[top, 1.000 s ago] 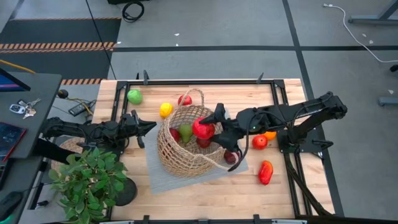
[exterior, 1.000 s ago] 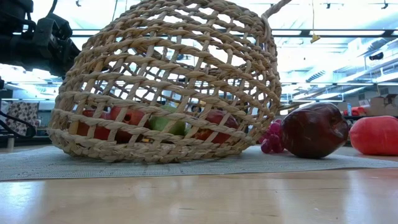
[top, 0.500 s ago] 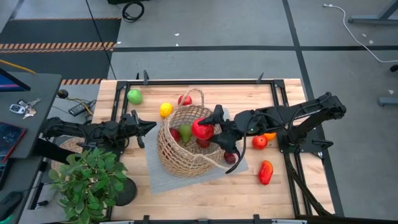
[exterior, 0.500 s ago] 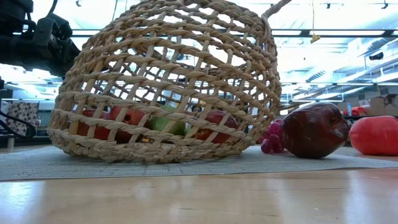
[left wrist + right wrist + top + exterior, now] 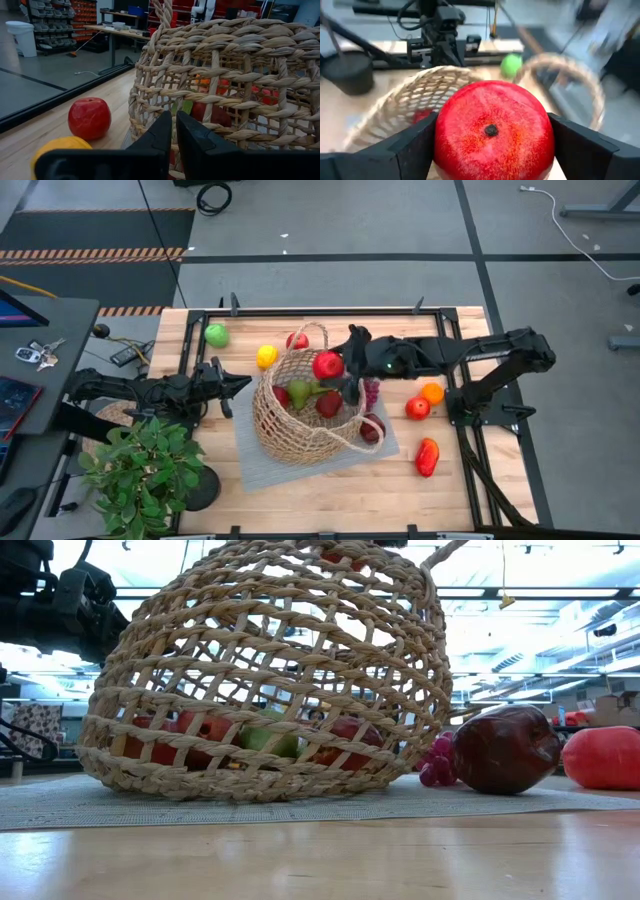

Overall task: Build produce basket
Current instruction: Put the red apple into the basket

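The tan wicker basket (image 5: 300, 415) stands on a grey mat (image 5: 290, 468) and holds a green pear (image 5: 298, 392) and red fruits (image 5: 328, 404). My right gripper (image 5: 336, 366) reaches in from the table's right, shut on a red apple (image 5: 327, 364) above the basket's far-right rim. My left gripper (image 5: 243, 383) waits shut beside the basket's left wall (image 5: 235, 85). Loose on the table are a green apple (image 5: 216, 334), a lemon (image 5: 266, 356), a red apple (image 5: 297, 340), an orange (image 5: 432, 393), a red pepper (image 5: 427, 456) and a dark red apple (image 5: 372, 428). My right gripper pinches the red apple (image 5: 492, 125) between its two fingers (image 5: 412, 147), one on each side of the fruit (image 5: 442, 142). The fingers come roughly level from the table's right. The apple is lifted clear, over the basket's opening (image 5: 415, 100).
A leafy potted plant (image 5: 140, 470) stands at the near left corner. Purple grapes (image 5: 371, 390) and a small red fruit (image 5: 417, 408) lie right of the basket. The basket's looped handles (image 5: 312, 330) rise at its far and near sides. Bare wood shows along the near edge (image 5: 330, 505).
My right gripper, still shut on the red apple, has swung from over the basket's right side toward the table's far edge and now hangs above the far-right rim. Its arm has straightened along the far side. The basket and the loose fruit have stayed put.
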Robot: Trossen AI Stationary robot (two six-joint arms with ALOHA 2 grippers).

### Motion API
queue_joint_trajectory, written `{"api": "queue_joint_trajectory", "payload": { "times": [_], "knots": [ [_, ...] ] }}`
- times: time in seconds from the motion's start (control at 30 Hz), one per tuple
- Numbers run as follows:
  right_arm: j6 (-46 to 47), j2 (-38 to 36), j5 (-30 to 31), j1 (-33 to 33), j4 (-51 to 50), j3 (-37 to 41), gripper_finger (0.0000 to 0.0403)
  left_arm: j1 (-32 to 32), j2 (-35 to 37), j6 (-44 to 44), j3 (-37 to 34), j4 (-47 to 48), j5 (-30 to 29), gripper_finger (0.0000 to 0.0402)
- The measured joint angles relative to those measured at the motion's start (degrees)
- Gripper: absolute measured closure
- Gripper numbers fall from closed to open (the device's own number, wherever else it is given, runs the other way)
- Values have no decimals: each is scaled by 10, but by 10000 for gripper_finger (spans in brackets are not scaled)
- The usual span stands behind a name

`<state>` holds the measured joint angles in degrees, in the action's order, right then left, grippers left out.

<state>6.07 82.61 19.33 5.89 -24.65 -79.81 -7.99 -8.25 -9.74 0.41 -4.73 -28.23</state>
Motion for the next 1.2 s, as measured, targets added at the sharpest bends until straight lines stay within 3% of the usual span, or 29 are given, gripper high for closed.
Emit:
{"api": "queue_joint_trajectory", "payload": {
  "times": [0.2, 0.3, 0.47, 0.77, 1.2],
  "knots": [
    [234, 0, -138, -43, -58, 0, 52, 0, 0, 0, 0, 0, 0, 363],
    [282, 0, -190, -60, -72, 0, 52, 0, 0, 0, 0, 0, 0, 361],
    [304, -2, -224, -81, -63, 0, 52, 0, 0, 0, 0, 0, 0, 366],
    [340, -15, -341, -98, 78, 0, 52, 0, 0, 0, 0, 0, 0, 364],
    [274, -50, -336, -85, 117, 0, 52, 0, 0, 0, 0, 0, 0, 369]
  ]
}}
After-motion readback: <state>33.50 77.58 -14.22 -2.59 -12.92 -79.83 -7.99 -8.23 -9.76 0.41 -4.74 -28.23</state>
